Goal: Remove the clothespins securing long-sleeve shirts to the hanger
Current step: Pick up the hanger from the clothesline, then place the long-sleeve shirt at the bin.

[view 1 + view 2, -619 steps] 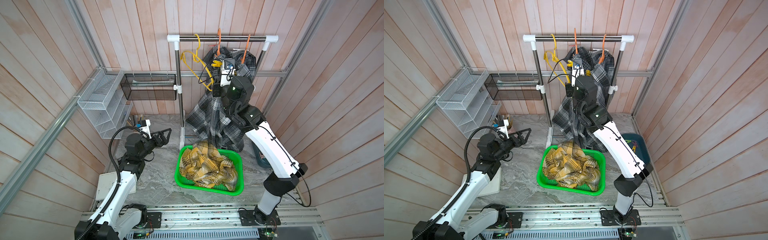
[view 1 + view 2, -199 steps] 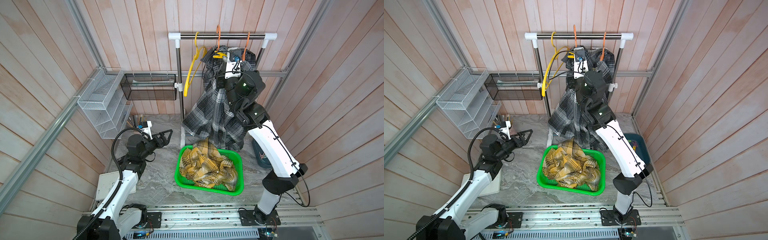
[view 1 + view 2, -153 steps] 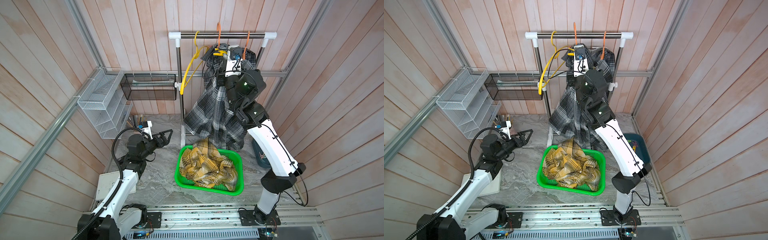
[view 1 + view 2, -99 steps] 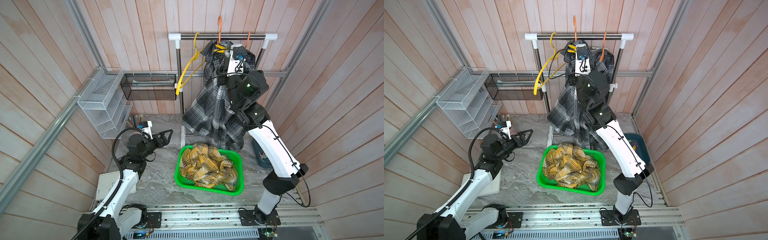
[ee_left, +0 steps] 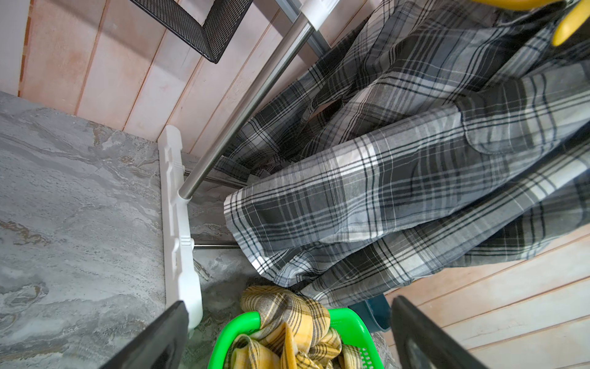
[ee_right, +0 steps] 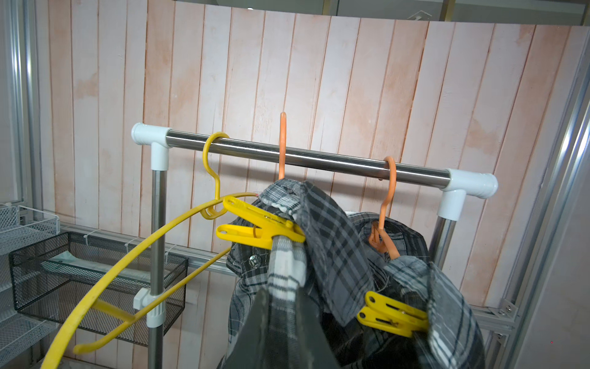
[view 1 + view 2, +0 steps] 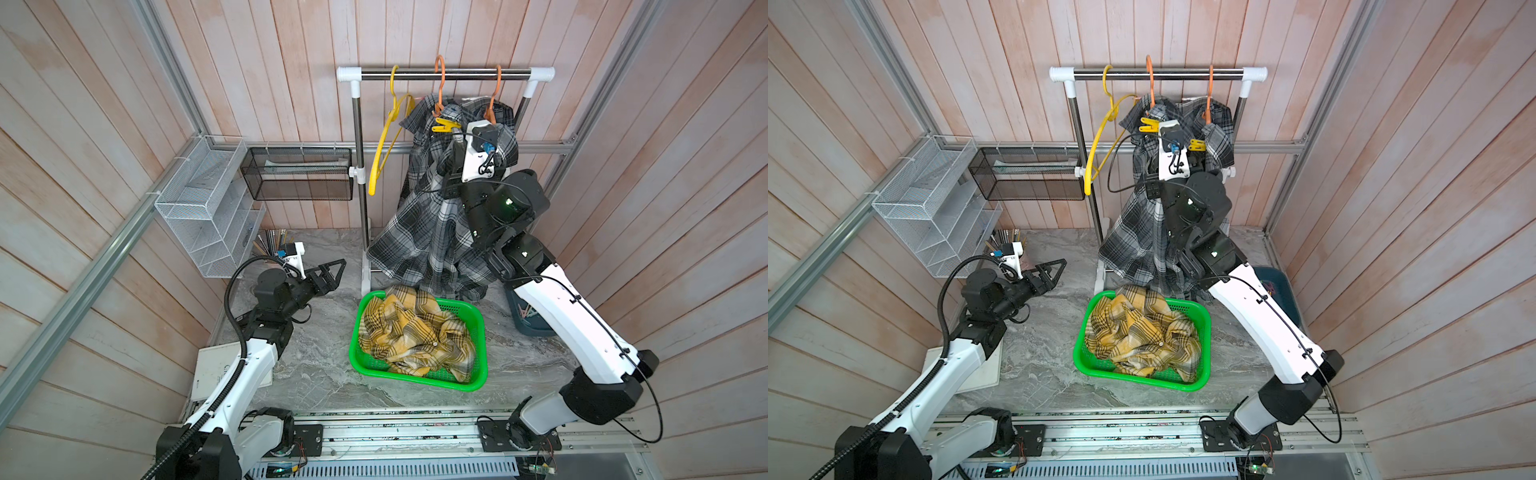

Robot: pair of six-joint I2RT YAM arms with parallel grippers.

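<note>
Two grey plaid long-sleeve shirts (image 7: 424,237) (image 6: 335,230) hang from orange hangers (image 6: 388,198) on the rail. One yellow clothespin (image 6: 258,228) (image 7: 446,124) clamps the nearer shirt's shoulder, and another yellow clothespin (image 6: 391,314) (image 7: 1197,145) clips the farther shirt. My right gripper (image 6: 284,297) (image 7: 453,145) is raised just below the first pin, shut on a fold of grey shirt. A yellow plaid shirt (image 7: 415,332) lies in the green basket (image 7: 415,380). Low at the left, my left gripper (image 7: 332,274) (image 5: 287,305) is open and holds nothing.
An empty yellow hanger (image 7: 390,124) hangs at the rail's (image 7: 461,75) left end beside the rack's upright (image 7: 361,166). A white wire shelf (image 7: 203,208) is on the left wall and a black mesh tray (image 7: 297,174) is on the back wall. A dark blue bin (image 7: 528,320) sits under my right arm.
My right gripper has shifted slightly right with the grey shirt still in it. The empty yellow hanger has swung out left and back. The left arm has not moved.
</note>
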